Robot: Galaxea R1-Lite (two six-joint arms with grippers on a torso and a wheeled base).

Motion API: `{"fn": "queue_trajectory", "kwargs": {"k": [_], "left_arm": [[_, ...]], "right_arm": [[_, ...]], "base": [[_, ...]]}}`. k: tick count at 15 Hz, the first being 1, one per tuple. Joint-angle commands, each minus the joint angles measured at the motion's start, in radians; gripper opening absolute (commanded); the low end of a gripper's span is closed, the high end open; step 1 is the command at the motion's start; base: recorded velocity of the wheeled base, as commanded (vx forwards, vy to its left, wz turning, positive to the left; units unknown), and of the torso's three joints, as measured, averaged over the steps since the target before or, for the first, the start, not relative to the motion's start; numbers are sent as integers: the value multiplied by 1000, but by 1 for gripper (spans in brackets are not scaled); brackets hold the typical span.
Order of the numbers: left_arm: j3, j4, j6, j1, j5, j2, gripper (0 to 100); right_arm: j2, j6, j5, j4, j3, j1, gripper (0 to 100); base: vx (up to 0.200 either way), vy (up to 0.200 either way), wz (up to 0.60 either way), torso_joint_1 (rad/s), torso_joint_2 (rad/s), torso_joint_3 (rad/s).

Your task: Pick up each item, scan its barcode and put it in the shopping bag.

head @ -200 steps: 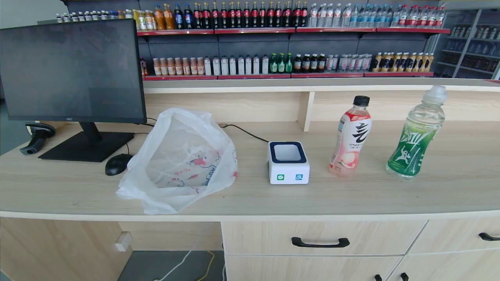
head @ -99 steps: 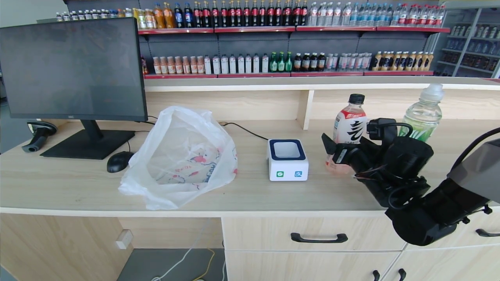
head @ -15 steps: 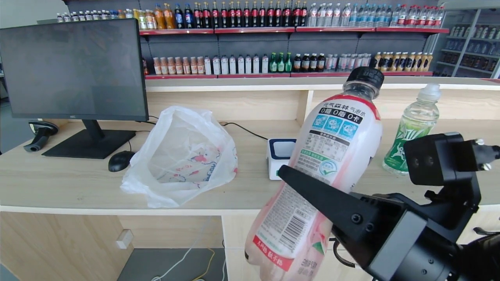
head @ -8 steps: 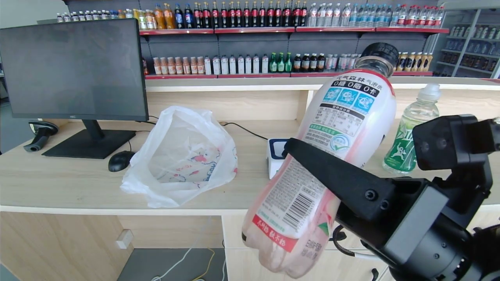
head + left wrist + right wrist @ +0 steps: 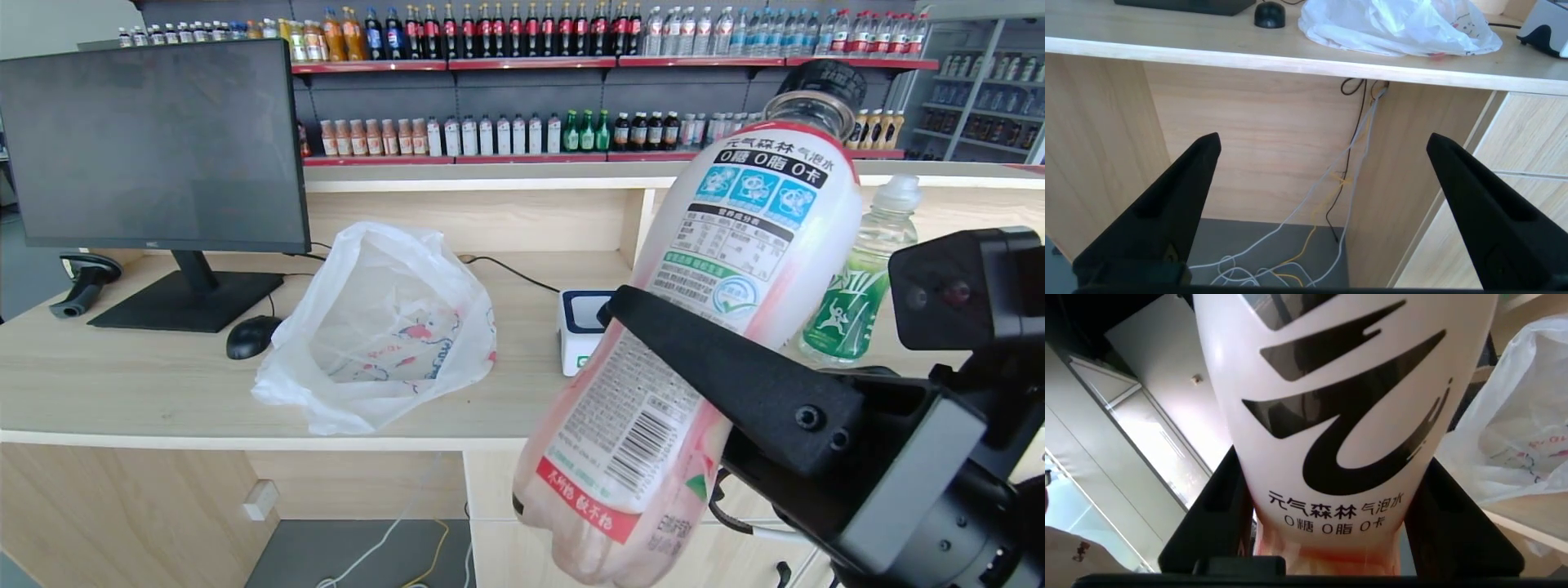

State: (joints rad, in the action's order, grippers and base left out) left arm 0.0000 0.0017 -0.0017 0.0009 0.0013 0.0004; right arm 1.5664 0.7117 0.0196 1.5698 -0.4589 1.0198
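On the pink bottle (image 5: pixel 735 245) gripped in your right claw (image 5: pixel 653 322) you see a barcode (image 5: pixel 641 445) just below the claw's near finger, and a printed table (image 5: pixel 722 241) and three blue icons (image 5: pixel 755 188) above it.

- Scanner (image 5: pixel 578 327): right half hidden behind the pink bottle (image 5: pixel 694 343).
- Pink bottle: base cut off by the head view's bottom edge; both ends cut off in the right wrist view.
- Green bottle (image 5: pixel 853 302): one side covered by the pink bottle.
- Shelf bottles (image 5: pixel 571 33): labels too small to tell.
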Motion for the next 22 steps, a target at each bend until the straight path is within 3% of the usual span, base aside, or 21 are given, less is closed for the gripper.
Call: {"fn": "queue_trajectory", "kwargs": {"k": [1,3,11,15,19,22], "left_arm": [[0,0,-1,1,0,0,100],[0,0,-1,1,0,0,100],[0,0,-1,1,0,0,100],[0,0,-1,1,0,1,100],[0,0,-1,1,0,0,100],[0,0,-1,1,0,0,100]], "right_arm": [[-2,-12,0,1,6,0,0],[12,-118,2,1,11,-1,0],[6,-325,-30,1,71,-12,0],[23,-443,-110,1,95,-99,0],[-8,-606,-112,1,108,-139,0],[-8,-706,-204,1,98,-204,0]], "base": [[0,0,0,0,0,0],[0,0,0,0,0,0],[0,0,0,0,0,0],[0,0,0,0,0,0],[0,0,0,0,0,0],[0,0,0,0,0,0]]}}
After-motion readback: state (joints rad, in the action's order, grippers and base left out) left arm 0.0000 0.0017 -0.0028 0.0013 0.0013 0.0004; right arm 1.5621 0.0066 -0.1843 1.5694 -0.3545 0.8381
